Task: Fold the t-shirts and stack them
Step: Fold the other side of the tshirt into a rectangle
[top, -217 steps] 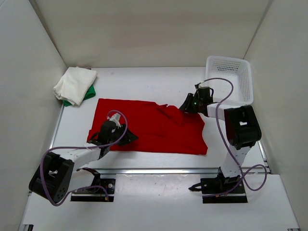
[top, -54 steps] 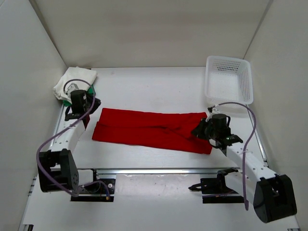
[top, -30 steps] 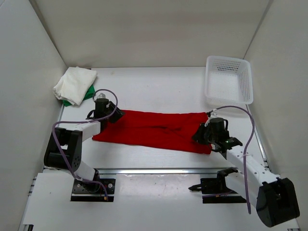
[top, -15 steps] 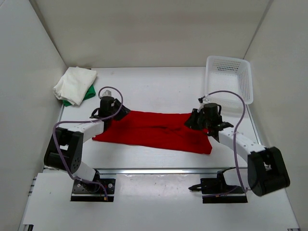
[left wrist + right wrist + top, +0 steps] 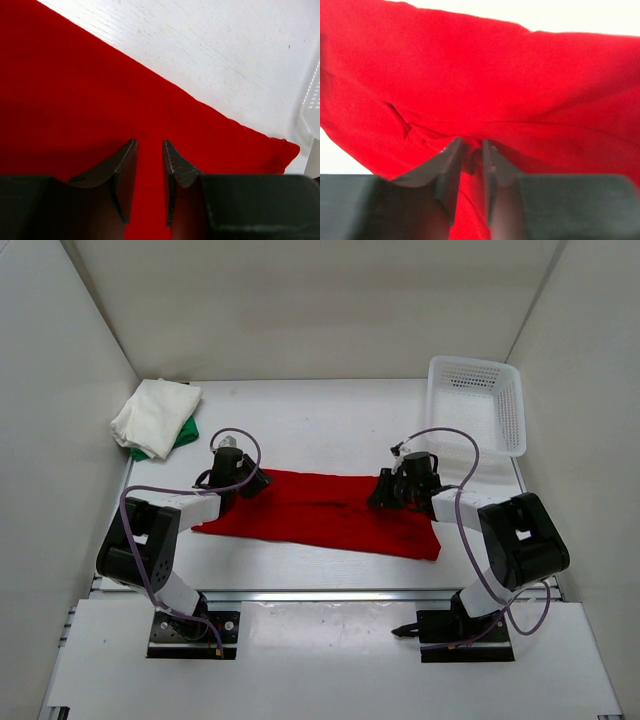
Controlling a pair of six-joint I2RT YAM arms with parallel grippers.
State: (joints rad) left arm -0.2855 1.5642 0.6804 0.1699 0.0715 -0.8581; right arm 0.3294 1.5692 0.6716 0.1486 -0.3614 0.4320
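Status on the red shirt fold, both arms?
Right gripper at red shirt, far right. Left gripper at its far-left corner, jaws nearly shut, grip unclear. Shirt folded to a strip. Path clear.

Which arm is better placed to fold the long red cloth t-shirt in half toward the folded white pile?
Probably right: the right hand is at the red cloth t-shirt near its right end, no cloth gripped; the folded white pile lies far left.

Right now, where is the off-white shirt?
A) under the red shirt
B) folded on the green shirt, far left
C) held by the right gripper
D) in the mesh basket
B: the off-white shirt lies folded on the green shirt, far left, apart from the red shirt and basket.
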